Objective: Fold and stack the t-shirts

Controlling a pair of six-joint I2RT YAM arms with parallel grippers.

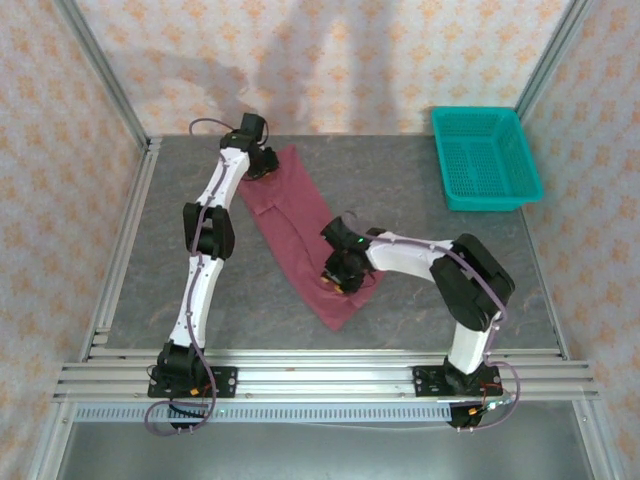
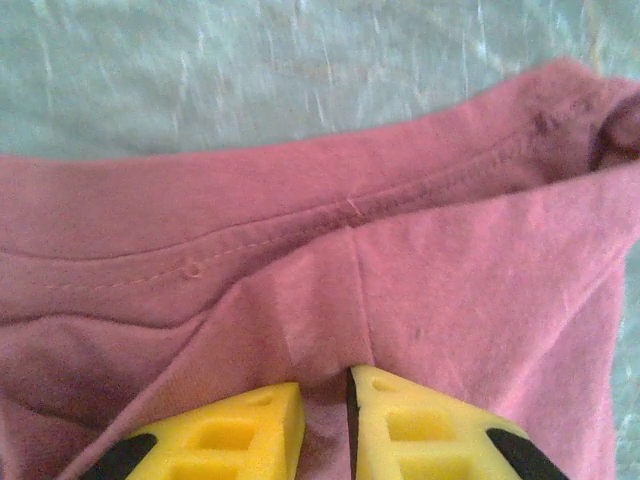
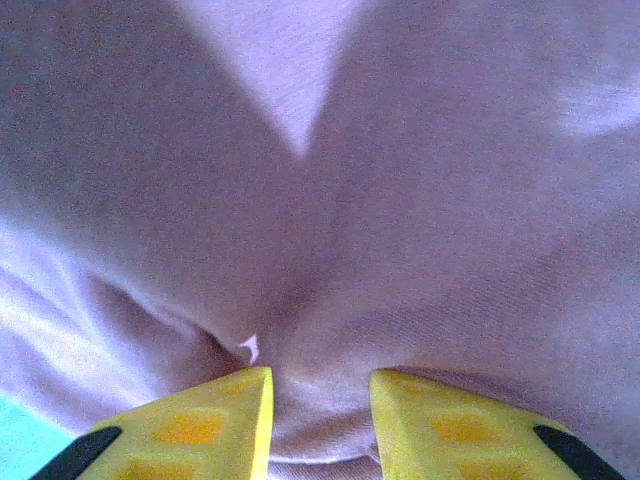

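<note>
The maroon t-shirt (image 1: pixel 300 228) lies folded into a long strip, running diagonally from the back left toward the front middle of the table. My left gripper (image 1: pixel 262 166) is at the strip's far end, shut on a pinch of the t-shirt (image 2: pixel 400 250); cloth bunches between its yellow fingers (image 2: pixel 420 420). Down at the near end, my right gripper (image 1: pixel 338 280) is part open around a thick fold of the t-shirt (image 3: pixel 400 200), with fabric filling the gap between its yellow fingers (image 3: pixel 460 425). A small white mark (image 3: pixel 250 347) shows beside the right gripper's left finger.
A teal mesh basket (image 1: pixel 485 157) stands at the back right of the grey table (image 1: pixel 420 190). Aluminium rails run along the left side and the near edge (image 1: pixel 320 375). Patterned walls close in the back and both sides.
</note>
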